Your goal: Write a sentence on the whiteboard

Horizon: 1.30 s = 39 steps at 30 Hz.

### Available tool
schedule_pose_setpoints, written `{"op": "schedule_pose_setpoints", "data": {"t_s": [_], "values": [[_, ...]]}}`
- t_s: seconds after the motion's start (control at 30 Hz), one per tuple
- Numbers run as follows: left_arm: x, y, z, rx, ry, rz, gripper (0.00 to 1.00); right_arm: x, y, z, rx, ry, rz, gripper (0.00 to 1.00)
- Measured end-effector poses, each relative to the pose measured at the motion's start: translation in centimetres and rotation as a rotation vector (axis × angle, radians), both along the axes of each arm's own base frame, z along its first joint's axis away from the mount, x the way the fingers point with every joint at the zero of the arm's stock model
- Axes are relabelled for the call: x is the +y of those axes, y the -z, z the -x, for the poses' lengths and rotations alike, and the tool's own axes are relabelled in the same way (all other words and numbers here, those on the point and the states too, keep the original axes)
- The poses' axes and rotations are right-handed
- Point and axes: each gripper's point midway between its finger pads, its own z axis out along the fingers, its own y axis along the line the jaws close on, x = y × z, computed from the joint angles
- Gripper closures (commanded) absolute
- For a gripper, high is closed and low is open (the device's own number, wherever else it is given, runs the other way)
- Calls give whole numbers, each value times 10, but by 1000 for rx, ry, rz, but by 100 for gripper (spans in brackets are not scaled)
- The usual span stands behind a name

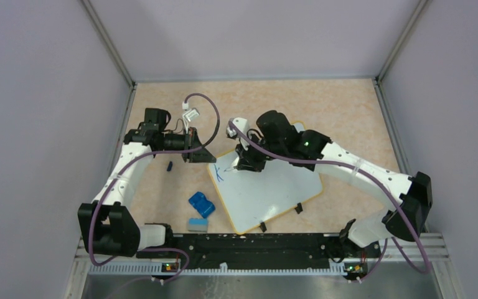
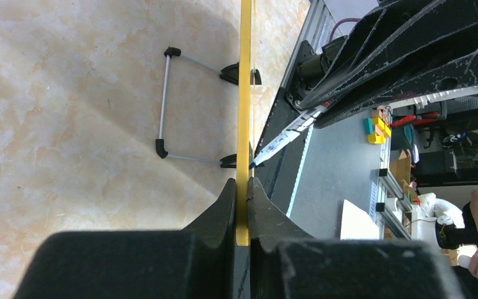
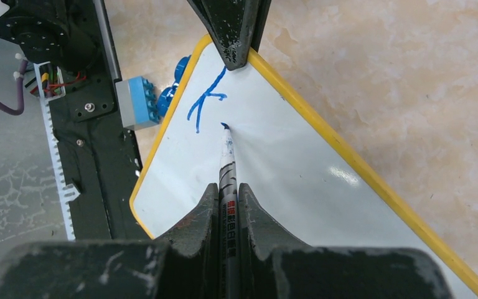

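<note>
Closest to the lens, the right end effector (image 3: 228,188) is clamped on a marker (image 3: 226,156) whose tip touches the whiteboard (image 3: 299,187) just beside the sentence (image 3: 204,103), so far a single blue letter like a k; nearly all the writing looks left to do. At the board's corner beside that letter, the left end effector (image 2: 243,187) pinches the yellow rim over the desk (image 2: 68,93)

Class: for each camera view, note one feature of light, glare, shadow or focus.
Top external: even light, blue strokes too small to read. Left wrist: a soft shadow crosses the table; the left gripper shows dark, with little detail. Right wrist: a glare patch on the whiteboard.
</note>
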Motion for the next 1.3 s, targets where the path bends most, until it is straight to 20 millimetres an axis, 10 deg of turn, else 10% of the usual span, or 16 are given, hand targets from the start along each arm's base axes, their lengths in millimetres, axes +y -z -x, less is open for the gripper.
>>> {"op": "schedule_pose_setpoints", "data": {"t_s": [1.3], "values": [[0, 1, -1, -6, -4, -6, 100, 6, -4, -3, 5, -11, -11, 100]]}}
